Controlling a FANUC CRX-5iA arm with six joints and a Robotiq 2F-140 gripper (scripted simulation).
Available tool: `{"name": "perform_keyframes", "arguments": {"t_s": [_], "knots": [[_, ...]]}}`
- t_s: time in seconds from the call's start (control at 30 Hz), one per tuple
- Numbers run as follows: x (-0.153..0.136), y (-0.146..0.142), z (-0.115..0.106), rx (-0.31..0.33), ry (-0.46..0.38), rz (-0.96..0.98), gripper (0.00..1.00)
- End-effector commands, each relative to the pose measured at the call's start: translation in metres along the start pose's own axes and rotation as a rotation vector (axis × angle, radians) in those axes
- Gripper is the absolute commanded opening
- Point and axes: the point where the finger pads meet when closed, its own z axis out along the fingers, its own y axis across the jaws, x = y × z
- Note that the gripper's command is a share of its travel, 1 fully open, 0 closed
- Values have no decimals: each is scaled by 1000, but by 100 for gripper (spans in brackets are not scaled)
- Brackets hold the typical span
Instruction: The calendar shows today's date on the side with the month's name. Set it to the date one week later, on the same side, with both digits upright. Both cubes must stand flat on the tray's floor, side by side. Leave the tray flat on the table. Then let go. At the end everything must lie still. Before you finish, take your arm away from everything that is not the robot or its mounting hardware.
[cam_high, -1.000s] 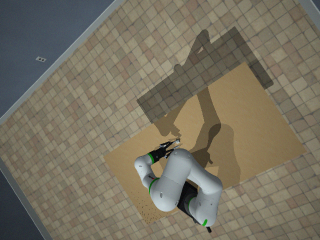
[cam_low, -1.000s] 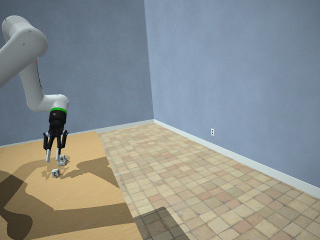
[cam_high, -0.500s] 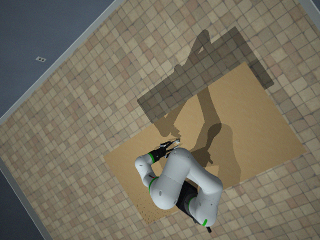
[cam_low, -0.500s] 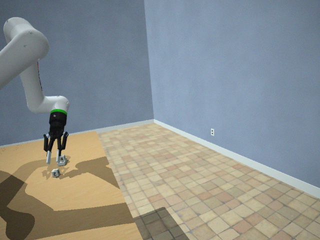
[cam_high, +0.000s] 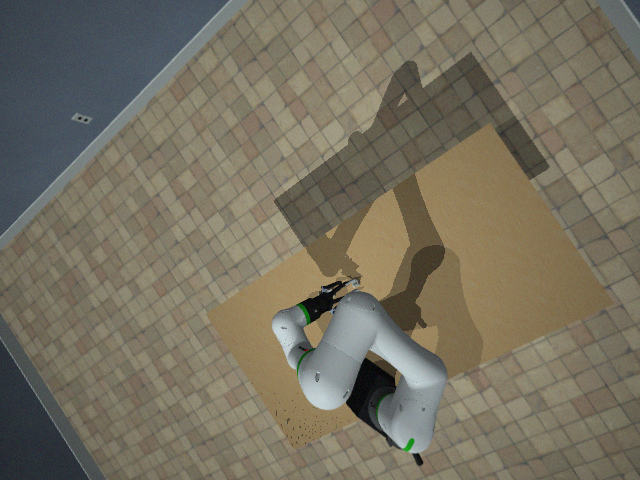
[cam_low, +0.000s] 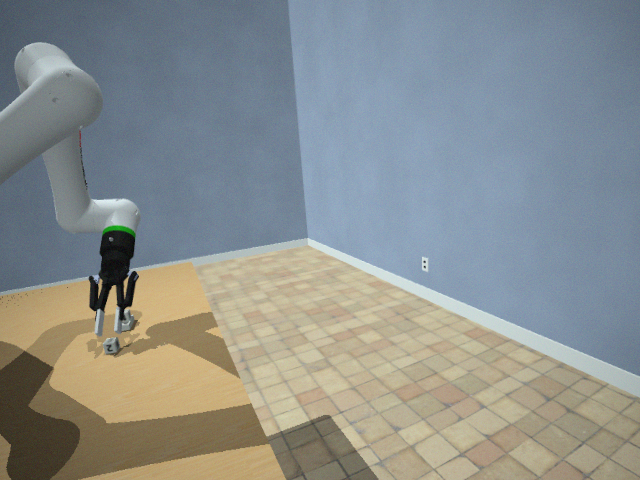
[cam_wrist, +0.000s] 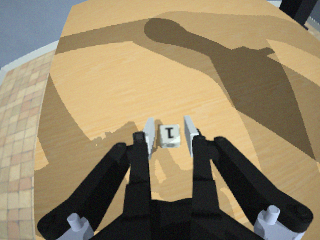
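My gripper (cam_low: 108, 328) (cam_wrist: 169, 125) (cam_high: 347, 285) points down at a slant over the wooden table (cam_low: 170, 372) (cam_high: 516, 248), its fingers partly apart with nothing between them. A small white date cube (cam_low: 111, 346) (cam_wrist: 170, 136) lies on the table just below the fingertips. It shows a 2 on one side in the exterior view and a 1-like mark on top in the wrist view. A second small white piece (cam_low: 127, 320) sits on the table right behind the gripper's finger; I cannot tell whether it is the tray or the other cube. The month's name is not visible.
The table's edge (cam_low: 227, 361) runs close to the right of the cube, with tiled floor (cam_low: 413, 361) beyond it. The arm's large shadow falls across the table. The arm's base (cam_high: 377, 397) stands at the table's near side.
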Motion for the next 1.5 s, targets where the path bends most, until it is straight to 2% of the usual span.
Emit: {"name": "perform_keyframes", "arguments": {"t_s": [0.0,0.7,1.47], "knots": [[-4,0,4,0,0,0,28],[-25,0,24,0,0,0,28],[-27,0,27,0,0,0,28]]}}
